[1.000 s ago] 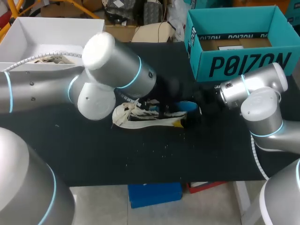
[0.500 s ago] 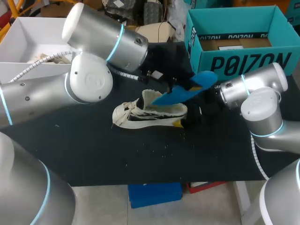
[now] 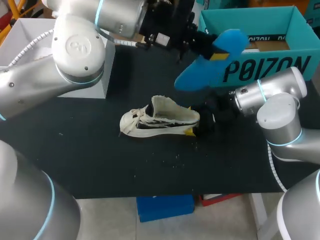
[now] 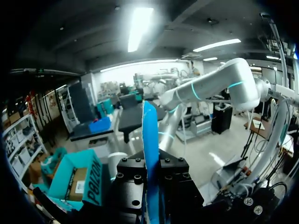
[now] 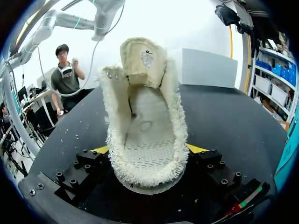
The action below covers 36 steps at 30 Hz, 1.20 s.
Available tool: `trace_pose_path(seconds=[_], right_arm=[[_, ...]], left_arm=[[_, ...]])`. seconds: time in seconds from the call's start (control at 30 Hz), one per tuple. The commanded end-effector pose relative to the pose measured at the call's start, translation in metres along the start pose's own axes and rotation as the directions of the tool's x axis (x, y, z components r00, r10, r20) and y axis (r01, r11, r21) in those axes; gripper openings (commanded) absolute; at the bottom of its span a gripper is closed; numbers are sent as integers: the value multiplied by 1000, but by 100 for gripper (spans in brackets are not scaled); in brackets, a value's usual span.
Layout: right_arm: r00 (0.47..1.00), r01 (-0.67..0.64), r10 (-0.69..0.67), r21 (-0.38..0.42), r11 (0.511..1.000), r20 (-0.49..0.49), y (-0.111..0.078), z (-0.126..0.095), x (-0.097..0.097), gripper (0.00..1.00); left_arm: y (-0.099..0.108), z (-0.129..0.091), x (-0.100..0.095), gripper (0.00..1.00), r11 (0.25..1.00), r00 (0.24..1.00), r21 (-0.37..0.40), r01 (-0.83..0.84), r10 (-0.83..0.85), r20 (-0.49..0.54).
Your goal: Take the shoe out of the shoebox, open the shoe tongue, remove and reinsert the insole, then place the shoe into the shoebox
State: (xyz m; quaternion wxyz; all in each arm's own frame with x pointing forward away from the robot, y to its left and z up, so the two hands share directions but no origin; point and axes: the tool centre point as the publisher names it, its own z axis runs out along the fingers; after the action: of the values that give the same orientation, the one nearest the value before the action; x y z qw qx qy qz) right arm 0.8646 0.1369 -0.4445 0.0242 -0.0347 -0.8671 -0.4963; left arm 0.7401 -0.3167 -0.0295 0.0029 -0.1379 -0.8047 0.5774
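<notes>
- At the far left a white box (image 3: 22, 35) stands on the black desk (image 3: 100, 165), partly behind the left arm. As far as I can judge it plays no part in this step.
- The shoe (image 3: 160, 119) rests on its sole near the middle of the desk, toe to the left and heel to the right. It is cream with a fleecy collar and dark markings along the side. The tongue is pulled up and the opening is wide, and the right wrist view shows a bare footbed inside.
- The left claw (image 3: 212, 51), reaching over from the left, hangs above the desk, clamped on the blue insole (image 3: 192, 77). The left wrist view shows the insole edge-on between the fingers. It is held well clear of the shoe, so I'd say removal is done and reinsertion comes next.
- The right claw (image 3: 200, 125) grips the heel from both sides, its yellow fingertips (image 5: 100, 150) pressed into the fleece. I take that as bracing the shoe so it won't slide.
- The teal shoebox (image 3: 250, 67) stands open at the back right, without the shoe.
</notes>
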Motion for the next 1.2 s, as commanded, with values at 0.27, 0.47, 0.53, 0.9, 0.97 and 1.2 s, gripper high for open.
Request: trace_pose_path(seconds=[0.27,0.47,0.53,0.9,0.97,1.2], right_arm=[[1000,-1,1,2,1000,0,-1,0,-1,0],[1000,-1,1,2,1000,0,-1,0,-1,0],[1000,-1,1,2,1000,0,-1,0,-1,0],[1000,-1,1,2,1000,0,-1,0,-1,0],[1000,-1,1,2,1000,0,-1,0,-1,0],[1000,-1,1,2,1000,0,-1,0,-1,0]], left_arm=[[-3,-18,2,0,1000,1000,-17,1,-1,-2],[-3,-18,2,0,1000,1000,-17,1,-1,-2],[-3,-18,2,0,1000,1000,-17,1,-1,-2],[-29,-62,40,0,871,889,335,360,-429,159],[-35,-69,44,0,846,861,364,390,-475,182],[-55,-80,54,0,745,798,509,431,-578,172]])
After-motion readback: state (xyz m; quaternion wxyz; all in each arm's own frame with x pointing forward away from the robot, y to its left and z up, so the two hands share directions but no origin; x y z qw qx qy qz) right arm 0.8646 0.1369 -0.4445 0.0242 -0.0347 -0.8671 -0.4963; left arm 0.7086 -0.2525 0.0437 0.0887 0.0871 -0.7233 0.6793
